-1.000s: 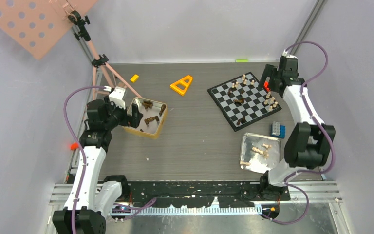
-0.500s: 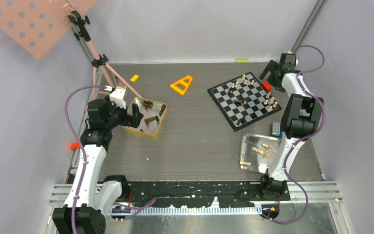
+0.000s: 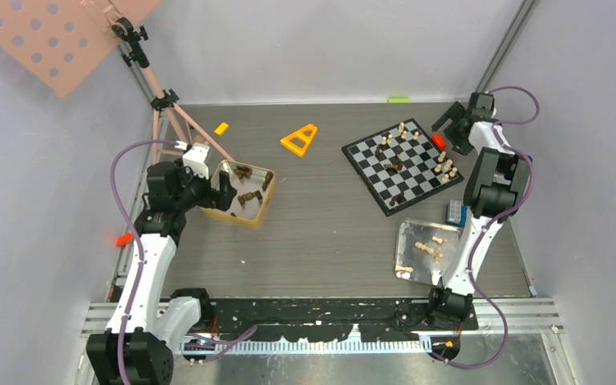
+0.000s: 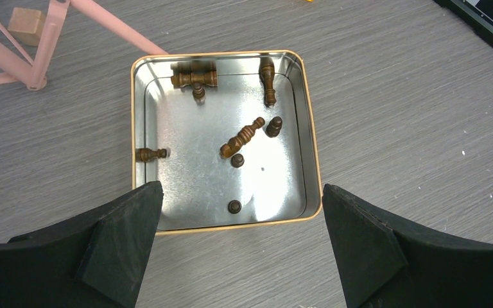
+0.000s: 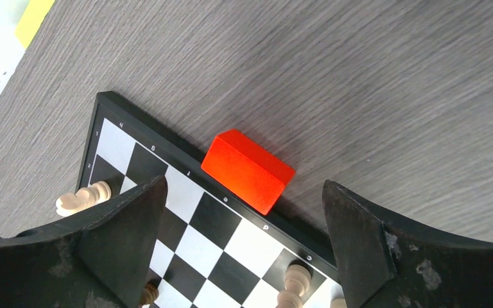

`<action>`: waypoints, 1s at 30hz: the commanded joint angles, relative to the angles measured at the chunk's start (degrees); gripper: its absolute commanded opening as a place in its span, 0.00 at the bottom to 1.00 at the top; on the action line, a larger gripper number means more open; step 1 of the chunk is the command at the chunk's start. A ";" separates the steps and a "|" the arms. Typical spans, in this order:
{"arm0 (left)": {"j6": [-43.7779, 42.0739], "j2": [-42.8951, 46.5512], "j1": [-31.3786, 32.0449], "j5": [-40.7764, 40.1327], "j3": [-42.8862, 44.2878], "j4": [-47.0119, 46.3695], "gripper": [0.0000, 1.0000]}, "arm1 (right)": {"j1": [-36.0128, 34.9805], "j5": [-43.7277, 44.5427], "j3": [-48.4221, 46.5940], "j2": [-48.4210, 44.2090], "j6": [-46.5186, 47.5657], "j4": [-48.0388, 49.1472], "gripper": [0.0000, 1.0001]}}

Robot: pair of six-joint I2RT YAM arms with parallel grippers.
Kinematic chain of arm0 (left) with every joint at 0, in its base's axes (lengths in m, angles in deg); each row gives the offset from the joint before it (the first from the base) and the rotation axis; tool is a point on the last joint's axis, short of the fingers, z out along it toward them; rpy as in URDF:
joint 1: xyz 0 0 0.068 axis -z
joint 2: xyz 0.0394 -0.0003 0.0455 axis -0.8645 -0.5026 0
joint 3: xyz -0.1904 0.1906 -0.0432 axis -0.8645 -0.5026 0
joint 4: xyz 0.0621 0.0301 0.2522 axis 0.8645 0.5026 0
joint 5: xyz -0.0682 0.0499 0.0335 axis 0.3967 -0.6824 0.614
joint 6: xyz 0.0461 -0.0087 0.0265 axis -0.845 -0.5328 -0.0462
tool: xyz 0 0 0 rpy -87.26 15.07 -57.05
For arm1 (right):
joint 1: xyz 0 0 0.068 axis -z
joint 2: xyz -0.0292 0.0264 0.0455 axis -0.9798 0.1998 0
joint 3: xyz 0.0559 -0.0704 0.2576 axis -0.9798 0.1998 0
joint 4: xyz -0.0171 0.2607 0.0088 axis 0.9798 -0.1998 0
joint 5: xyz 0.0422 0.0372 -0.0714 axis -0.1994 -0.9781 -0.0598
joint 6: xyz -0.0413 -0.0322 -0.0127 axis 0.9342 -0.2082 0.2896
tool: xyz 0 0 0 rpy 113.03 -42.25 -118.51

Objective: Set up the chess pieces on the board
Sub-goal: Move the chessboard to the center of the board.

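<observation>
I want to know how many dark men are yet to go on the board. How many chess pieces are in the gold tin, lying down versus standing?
Dark chess pieces lying on their sides in the gold tin: 4
Dark chess pieces standing upright in it: 4
Total: 8
</observation>
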 commanded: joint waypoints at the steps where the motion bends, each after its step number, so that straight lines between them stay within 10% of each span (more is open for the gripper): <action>1: -1.18 -0.26 0.07 0.71 -0.09 -1.01 0.98 | -0.49 -0.19 -3.47 1.00 -1.75 2.24 0.97; 30: -1.10 0.02 0.03 1.21 -0.47 -1.52 0.98 | -5.38 -13.35 16.71 -8.08 -4.64 5.24 0.95</action>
